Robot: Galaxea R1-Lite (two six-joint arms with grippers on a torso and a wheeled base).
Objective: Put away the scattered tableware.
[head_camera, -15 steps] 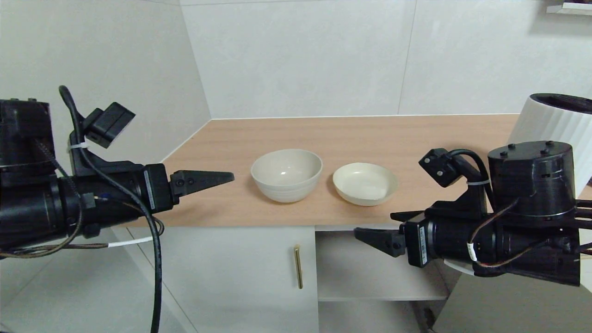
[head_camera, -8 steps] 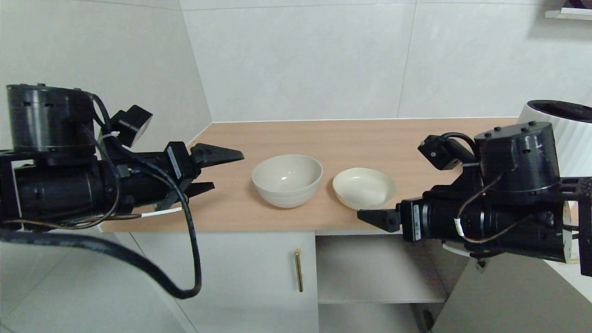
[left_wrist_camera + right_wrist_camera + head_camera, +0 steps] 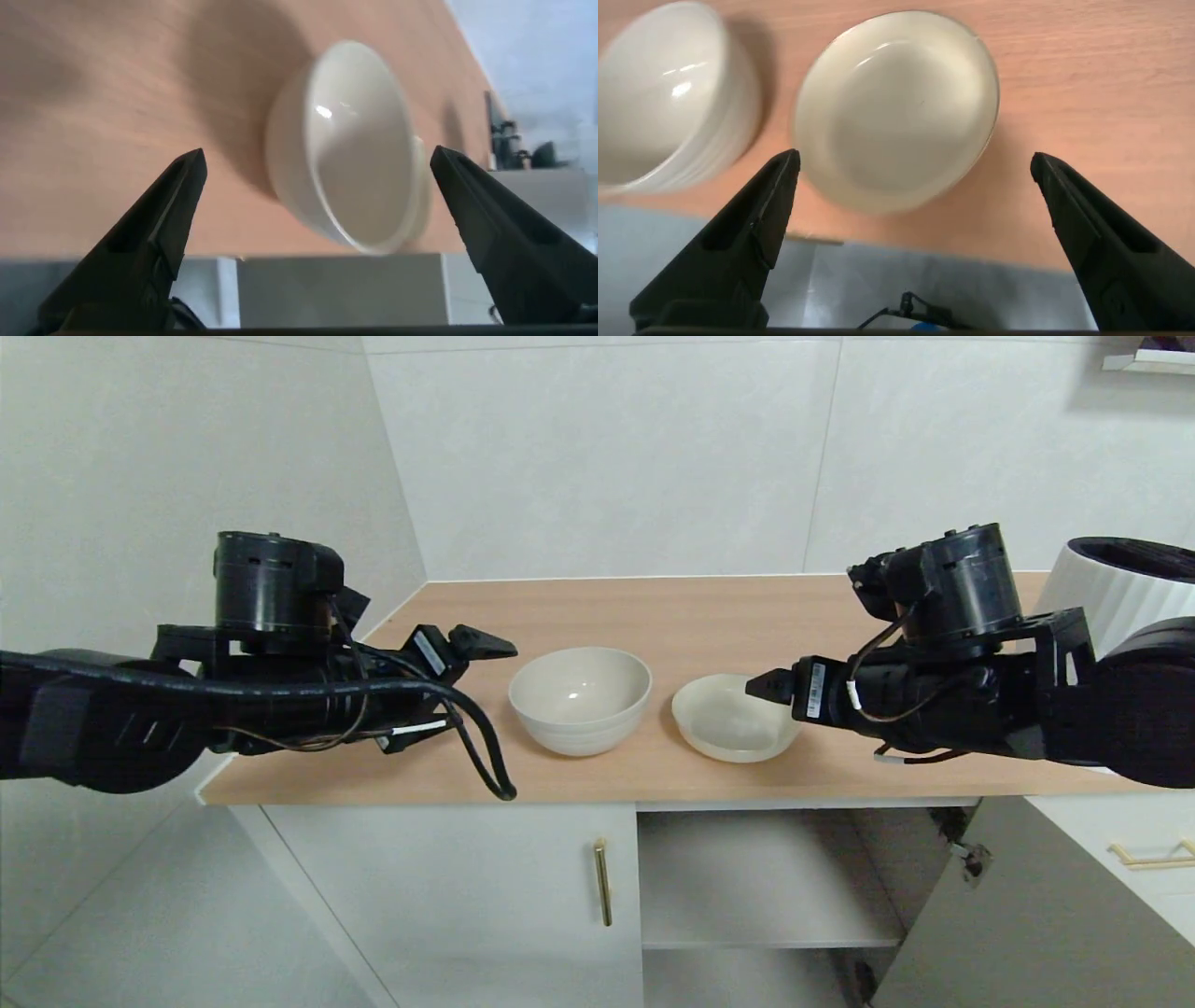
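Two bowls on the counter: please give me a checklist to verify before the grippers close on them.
1. Left gripper open: ok, its fingers are wide apart.
2. Right gripper open: ok.
3. Deep bowl upright, nothing inside: ok.
4. Shallow bowl upright, nothing inside: ok, but it sits near the front edge of the counter.
5. Bowls apart: ok, a gap shows between them.
6. Height of the right gripper above the shallow bowl's rim: cannot tell.
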